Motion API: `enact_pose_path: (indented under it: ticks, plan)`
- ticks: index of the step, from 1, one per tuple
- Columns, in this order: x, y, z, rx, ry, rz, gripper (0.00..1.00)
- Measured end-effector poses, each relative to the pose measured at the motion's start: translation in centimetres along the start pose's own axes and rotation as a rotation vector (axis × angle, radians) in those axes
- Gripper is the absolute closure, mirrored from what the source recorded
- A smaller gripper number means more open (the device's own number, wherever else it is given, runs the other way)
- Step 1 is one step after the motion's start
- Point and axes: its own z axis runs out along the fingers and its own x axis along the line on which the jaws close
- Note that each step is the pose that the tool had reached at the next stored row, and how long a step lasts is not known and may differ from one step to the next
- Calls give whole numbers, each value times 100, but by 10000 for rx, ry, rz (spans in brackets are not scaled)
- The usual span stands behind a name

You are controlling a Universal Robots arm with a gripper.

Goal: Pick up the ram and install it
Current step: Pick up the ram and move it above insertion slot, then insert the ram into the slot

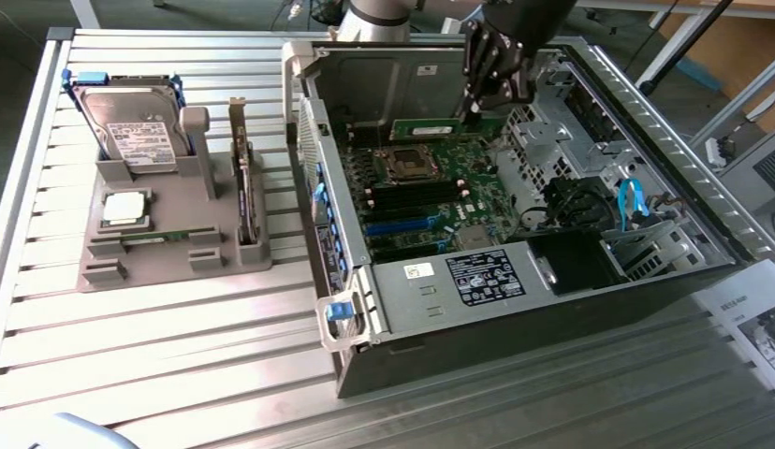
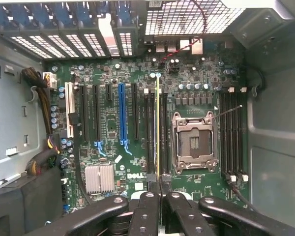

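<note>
Black multi-finger gripper is inside the open grey steel tower case. Its fingers are pinched nearly together on one end of the long thin green ram stick.

The stick sits level above the green motherboard. From the wrist camera it's edge-on, lined up along the black memory slots, just beside the empty silver CPU socket. Can't tell if it touches a slot.

White "DELL" lettering is readable on the board. The black sticker on the power supply has white print that's too small to read, same for the white label on the silver hard drive.

The drive stands in the grey moulded parts tray on the slatted aluminium table, with a square silver processor chip lying next to it.
</note>
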Motion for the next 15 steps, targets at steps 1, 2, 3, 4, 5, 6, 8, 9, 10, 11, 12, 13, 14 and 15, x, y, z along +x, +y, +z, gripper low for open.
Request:
enact_pose_path:
  ticks: [1,2,3,4,5,6,8,9,10,11,12,13,14,15]
  plan:
    - [-6,0,1,0,-1,0,88]
    - [-11,0,1,0,-1,-1,88]
    - [-14,1,1,0,-1,0,88]
    - [-14,1,1,0,-2,0,88]
    - [-14,1,1,0,-1,0,88]
    - [-14,1,1,0,-1,0,88]
    - [-14,1,1,-1,-1,0,88]
    - [-14,1,1,0,-2,0,88]
    - [-14,1,1,0,-2,0,88]
    - [-14,1,1,0,-2,0,88]
    - [-14,1,1,0,-1,0,88]
    - [-14,1,2,-1,-1,0,88]
    - [-15,0,4,0,-2,0,88]
    - [-15,0,8,0,-3,0,88]
